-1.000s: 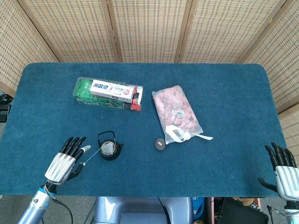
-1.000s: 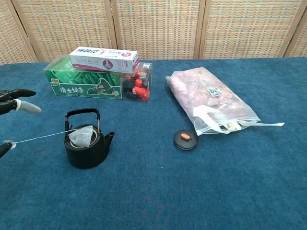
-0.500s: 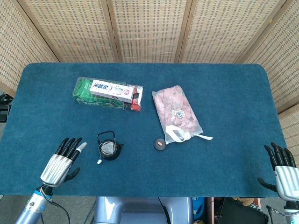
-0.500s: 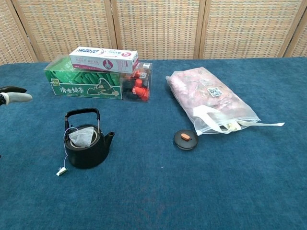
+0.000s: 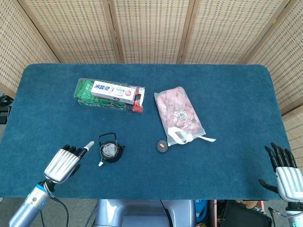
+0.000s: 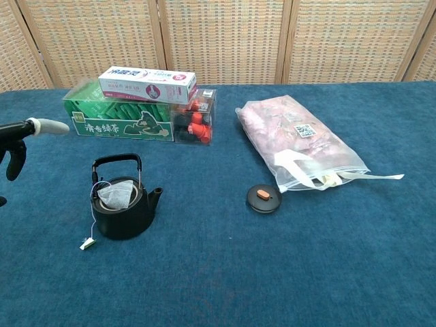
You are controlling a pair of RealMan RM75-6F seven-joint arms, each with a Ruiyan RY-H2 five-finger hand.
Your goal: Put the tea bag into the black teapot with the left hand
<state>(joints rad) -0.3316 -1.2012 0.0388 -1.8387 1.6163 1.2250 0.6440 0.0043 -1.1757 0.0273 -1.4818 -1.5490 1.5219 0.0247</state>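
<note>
The black teapot [image 5: 110,152] [image 6: 124,208] stands lidless on the blue table, front left. The tea bag [image 6: 116,194] [image 5: 109,150] lies inside its mouth. Its string hangs over the rim and the paper tag [image 6: 86,242] [image 5: 101,164] lies on the cloth at the pot's left. My left hand [image 5: 64,162] [image 6: 24,135] hovers left of the pot, apart from it, one finger pointing out and the others curled, holding nothing. At the table's front right corner my right hand [image 5: 284,169] shows with fingers spread and empty.
The teapot's lid [image 5: 162,145] [image 6: 263,197] lies to the right of the pot. A clear bag of pink contents [image 5: 179,115] [image 6: 298,142] lies beyond it. A green box with a toothpaste carton on top [image 5: 110,94] [image 6: 142,105] sits behind the pot.
My left hand let go of the string; the tag dropped to the cloth beside the pot. The hand rose a little and its fingers curled in.
</note>
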